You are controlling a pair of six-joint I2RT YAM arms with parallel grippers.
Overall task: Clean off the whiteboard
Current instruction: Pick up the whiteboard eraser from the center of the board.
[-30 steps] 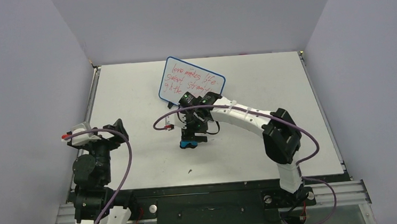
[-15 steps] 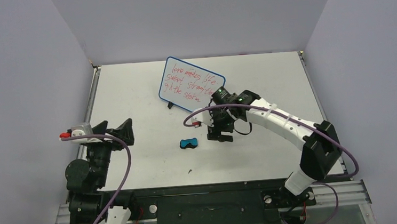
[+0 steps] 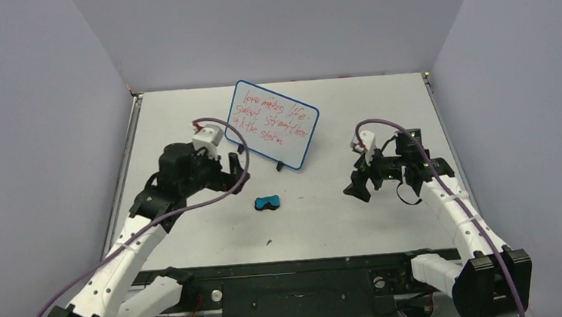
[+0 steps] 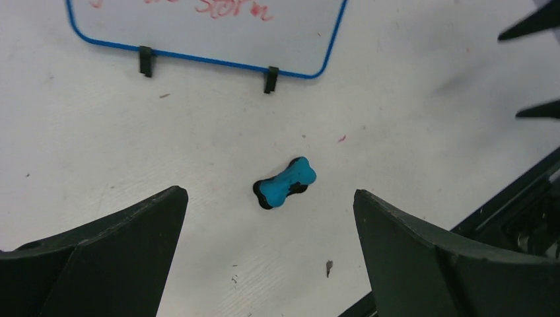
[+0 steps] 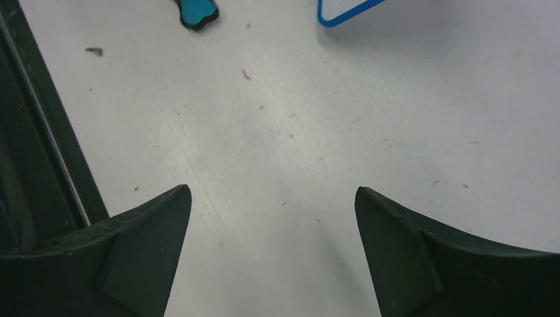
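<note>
**A:** Is there any writing you can read?

**B:** Only on the small rectangular whiteboard with the thin blue rim and rounded corners (image 3: 275, 122). It carries three lines of red handwriting. The top line looks like "love makes life" and the last ends in "storm". The middle line is too loose to read with any certainty. I see no brand marks or labels.

**A:** Where does the board stand relative to the fingers?

**B:** It stands propped up on the matte white table (image 3: 343, 222), well beyond the left gripper (image 4: 267, 193). Its lower edge faces the fingertips, and two black clips of its stand (image 4: 144, 61) grip the rim. From the right gripper (image 5: 273, 191), only one rounded blue corner shows, far ahead of the tips.

**A:** And the fingers themselves?

**B:** Both pairs are dark, smooth, tapering wedges. The left pair is spread wide with nothing between them. The right pair is also spread apart over bare, lightly speckled tabletop and holds nothing.

**A:** Is anything else nearby?

**B:** A small bone-shaped eraser block, bright blue on top with a black underside (image 4: 285, 183), lies flat on the table. It is just ahead of the gap between the left fingers, between them and the board. For the right pair it lies far ahead, off towards the left-hand finger.
</note>
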